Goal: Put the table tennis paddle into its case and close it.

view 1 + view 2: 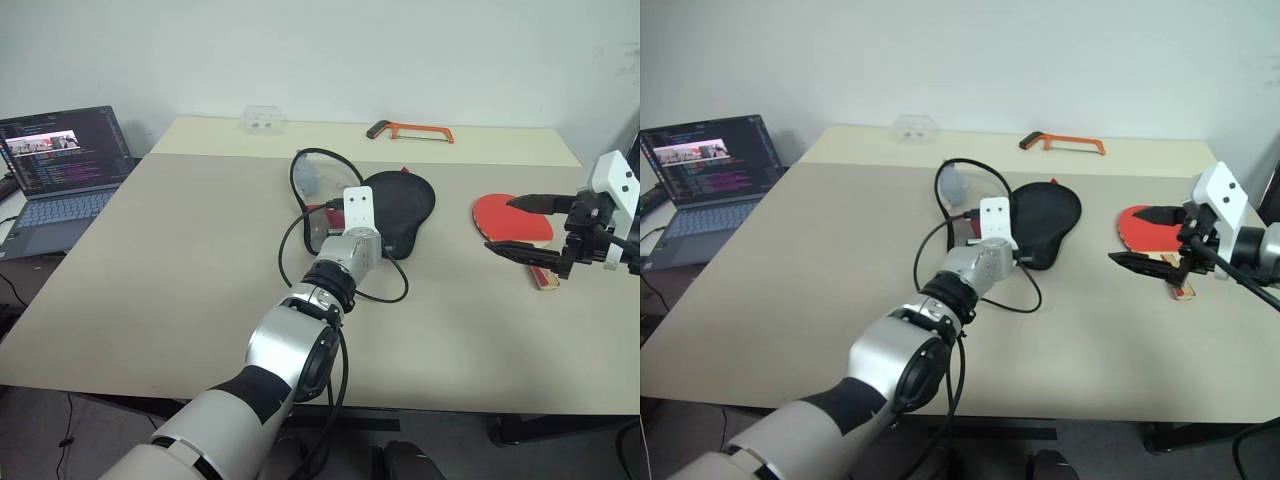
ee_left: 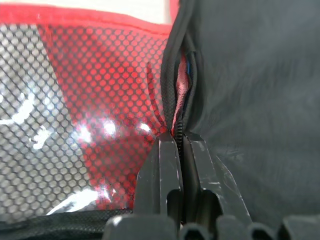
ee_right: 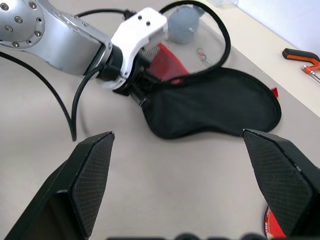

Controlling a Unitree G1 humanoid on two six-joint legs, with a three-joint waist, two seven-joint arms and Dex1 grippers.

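Covering paddle handle: right claw

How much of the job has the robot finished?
Barely begun. The left pincer is shut on the edge of the case. The table tennis paddle lies on the table, outside, with the open right pincer above it. Putting it in and zipping remain.

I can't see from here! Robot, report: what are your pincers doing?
Left pincer shut on case edge. Right pincer open, hovering above paddle. Paddle not in yet. Black cable near case.
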